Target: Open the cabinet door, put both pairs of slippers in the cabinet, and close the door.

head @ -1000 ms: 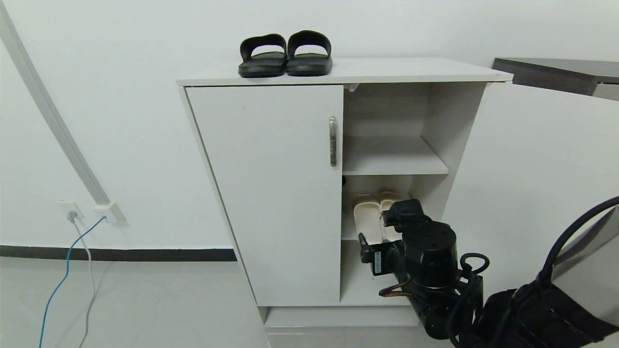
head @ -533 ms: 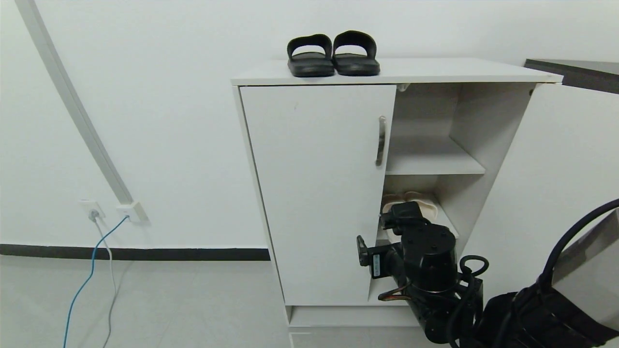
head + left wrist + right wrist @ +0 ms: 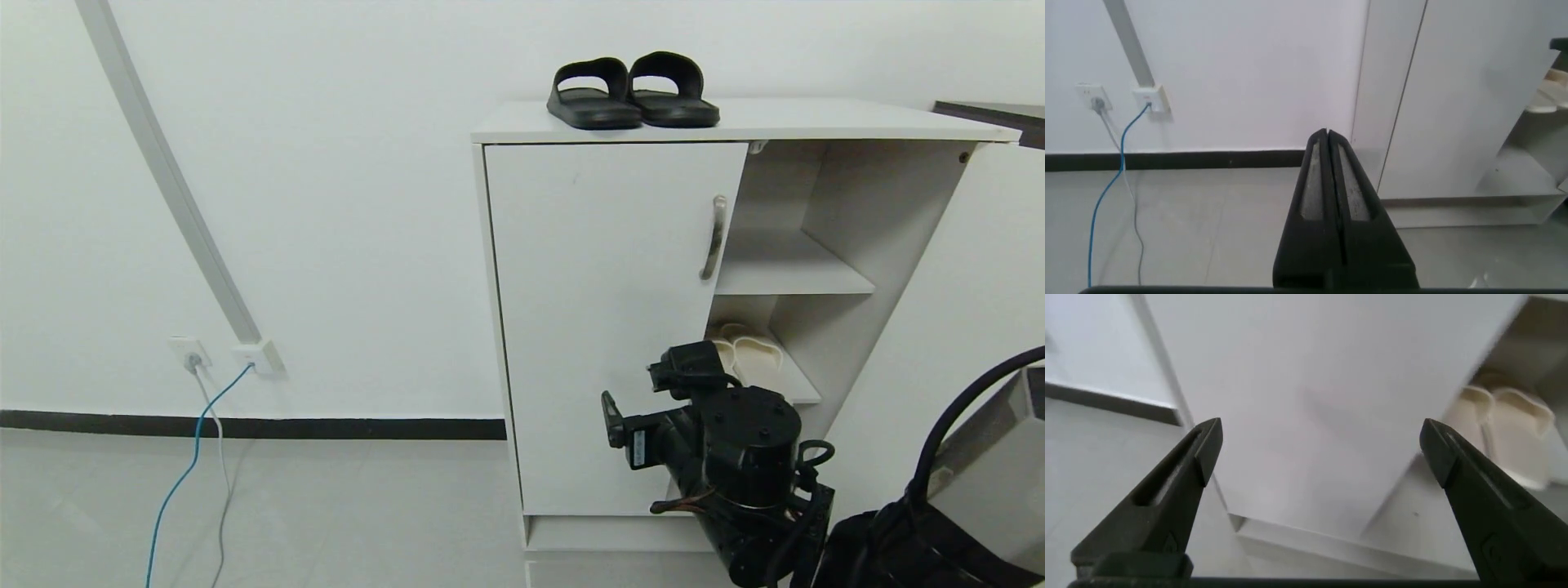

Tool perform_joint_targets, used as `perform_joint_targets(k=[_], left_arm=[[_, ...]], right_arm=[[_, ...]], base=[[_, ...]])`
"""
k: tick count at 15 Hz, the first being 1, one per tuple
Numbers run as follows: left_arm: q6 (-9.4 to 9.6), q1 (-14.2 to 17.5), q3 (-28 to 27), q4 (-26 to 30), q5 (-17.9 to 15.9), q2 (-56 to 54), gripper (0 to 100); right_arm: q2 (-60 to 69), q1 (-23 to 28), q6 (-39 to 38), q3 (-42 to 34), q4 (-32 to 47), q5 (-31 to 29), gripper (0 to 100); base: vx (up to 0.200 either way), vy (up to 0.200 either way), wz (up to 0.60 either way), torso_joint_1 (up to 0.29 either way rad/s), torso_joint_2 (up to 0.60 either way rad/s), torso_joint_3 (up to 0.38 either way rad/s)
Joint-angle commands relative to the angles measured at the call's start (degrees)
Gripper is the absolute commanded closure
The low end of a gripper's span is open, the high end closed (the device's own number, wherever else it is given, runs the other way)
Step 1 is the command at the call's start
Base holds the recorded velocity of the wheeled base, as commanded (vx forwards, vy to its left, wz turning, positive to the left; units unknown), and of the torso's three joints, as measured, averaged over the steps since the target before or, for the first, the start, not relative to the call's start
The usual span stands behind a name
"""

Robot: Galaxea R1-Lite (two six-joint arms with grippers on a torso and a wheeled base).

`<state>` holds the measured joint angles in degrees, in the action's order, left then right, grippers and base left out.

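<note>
Black slippers (image 3: 633,96) sit atop the cabinet (image 3: 816,122), cream pair (image 3: 755,353) on its middle shelf half-hidden behind the right arm (image 3: 743,441) (open door (image 3: 971,310) cut off at frame edge); right gripper (image 3: 1321,433) spread wide, empty, facing the shut left door (image 3: 604,310); left gripper (image 3: 1327,140) pressed closed, empty.

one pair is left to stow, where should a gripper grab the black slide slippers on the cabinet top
Probably the touching inner edges of the black slide slippers, pinched together, coming from the front above the white cabinet top: they sit side by side, straps arched toward the wall, near ends open.
</note>
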<state>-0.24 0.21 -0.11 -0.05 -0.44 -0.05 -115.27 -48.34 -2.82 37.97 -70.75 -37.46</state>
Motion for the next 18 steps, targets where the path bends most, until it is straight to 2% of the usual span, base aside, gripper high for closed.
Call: perform_joint_targets(k=[1,18], left_arm=[[-0.02,0.0,0.0,0.0,0.0,0.0,100],[-0.02,0.0,0.0,0.0,0.0,0.0,100]], right_arm=[[-0.7,0.1,0.5,-0.7,-0.3,-0.2,0],[-0.5,0.1,1.7,-1.1,-0.9,-0.8,0]], base=[[0.000,0.000,0.00,0.000,0.00,0.000],[0.000,0.000,0.00,0.000,0.00,0.000]])
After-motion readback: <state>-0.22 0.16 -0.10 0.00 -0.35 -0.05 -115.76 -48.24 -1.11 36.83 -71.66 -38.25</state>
